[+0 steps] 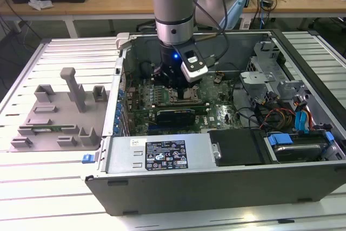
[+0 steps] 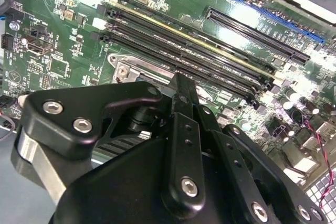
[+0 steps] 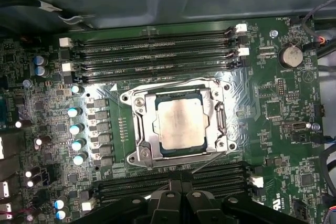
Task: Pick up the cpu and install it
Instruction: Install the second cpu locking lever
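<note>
Silver cpu (image 3: 180, 124) seated between memory slots (image 3: 157, 51).

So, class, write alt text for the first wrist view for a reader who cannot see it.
A silver-topped cpu sits inside the metal-framed socket at the middle of a green motherboard, seen from above. Rows of memory slots run along two sides of the socket, and the black gripper body juts in at the picture's edge.

- The arm (image 1: 172, 4) has a pale blue joint cap above a silver-grey metal sleeve, with black cables looping behind.
- A white camera block (image 1: 193, 63) sits on the black wrist, beside a small blue light.
- The gripper (image 2: 178, 145) is glossy black linkage plates fixed with silver screws.
</note>
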Controlling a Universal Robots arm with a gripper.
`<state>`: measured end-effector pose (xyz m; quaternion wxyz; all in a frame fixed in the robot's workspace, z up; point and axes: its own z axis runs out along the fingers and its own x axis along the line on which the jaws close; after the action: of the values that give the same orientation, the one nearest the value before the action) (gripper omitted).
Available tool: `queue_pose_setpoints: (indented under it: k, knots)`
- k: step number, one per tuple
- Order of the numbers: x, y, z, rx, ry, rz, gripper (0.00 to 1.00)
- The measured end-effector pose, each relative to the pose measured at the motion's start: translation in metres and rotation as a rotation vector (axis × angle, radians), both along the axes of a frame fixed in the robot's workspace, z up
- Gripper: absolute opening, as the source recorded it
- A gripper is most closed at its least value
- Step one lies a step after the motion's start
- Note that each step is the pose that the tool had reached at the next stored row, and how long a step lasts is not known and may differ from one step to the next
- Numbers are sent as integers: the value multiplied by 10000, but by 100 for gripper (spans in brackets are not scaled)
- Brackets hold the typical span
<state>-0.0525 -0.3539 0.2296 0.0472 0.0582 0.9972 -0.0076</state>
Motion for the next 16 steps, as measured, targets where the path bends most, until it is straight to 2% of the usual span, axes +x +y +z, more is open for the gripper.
queue_pose_setpoints:
  k: [9,16]
  knots:
    - [0,0,-5,-1,0,0,11]
    - [-20,-1,-50,-3,2,0,11]
